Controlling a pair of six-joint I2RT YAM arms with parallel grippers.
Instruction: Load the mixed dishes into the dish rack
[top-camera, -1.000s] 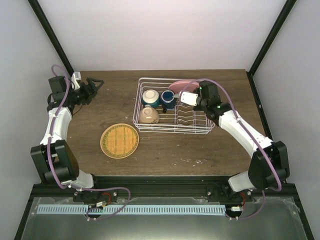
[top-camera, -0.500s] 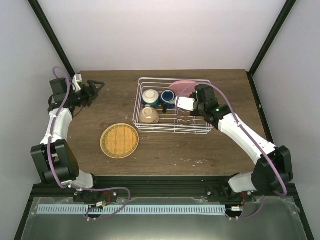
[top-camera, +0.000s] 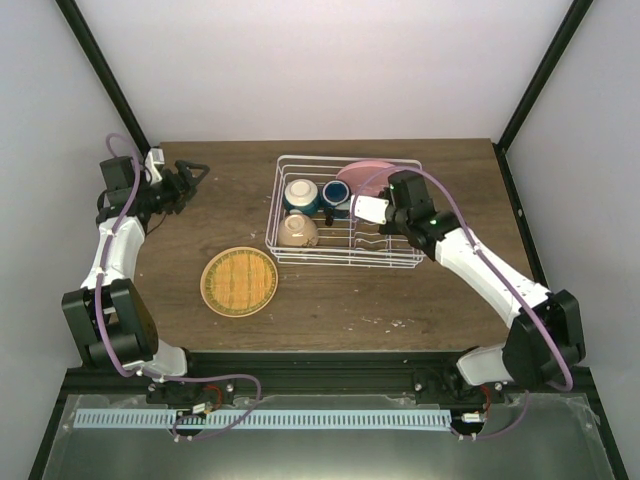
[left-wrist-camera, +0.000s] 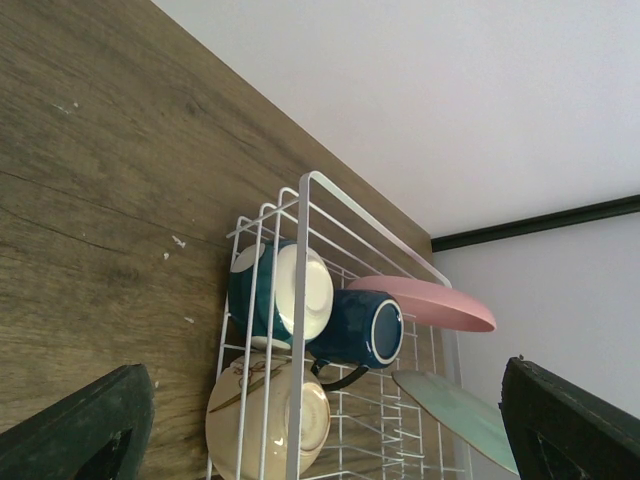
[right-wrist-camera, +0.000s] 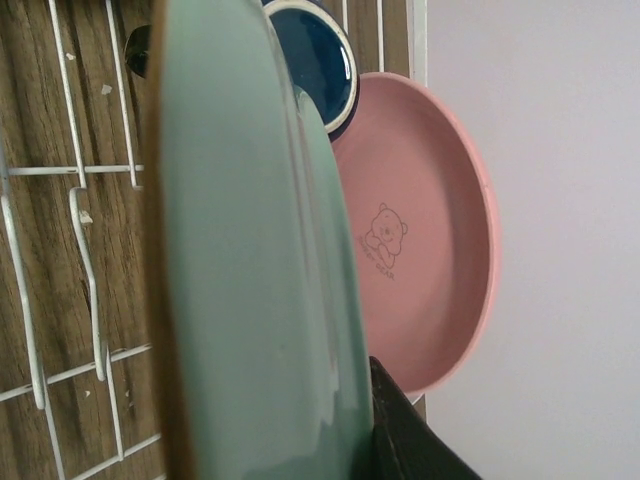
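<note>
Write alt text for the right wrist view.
A pale green plate, seen nearly edge-on, fills the middle, over white rack wires and wood table. Behind it are a pink plate with a small bear drawing and a dark blue mug.

The pink plate (right-wrist-camera: 420, 230) has a bear print, the tan-yellow plate (top-camera: 240, 281) a woven grid. The mint-green plate (right-wrist-camera: 250, 280) is plain.

Table (top-camera: 340, 300): dark wood grain, centre of the top view, pale specks toward its lower edge.
Walls (top-camera: 320, 70): plain white, upper frame.
Black struts (top-camera: 100, 70): slanting, upper left and upper right.
White slotted strip (top-camera: 260, 420): along the bottom, on grey metal sheet (top-camera: 330, 455).
</note>
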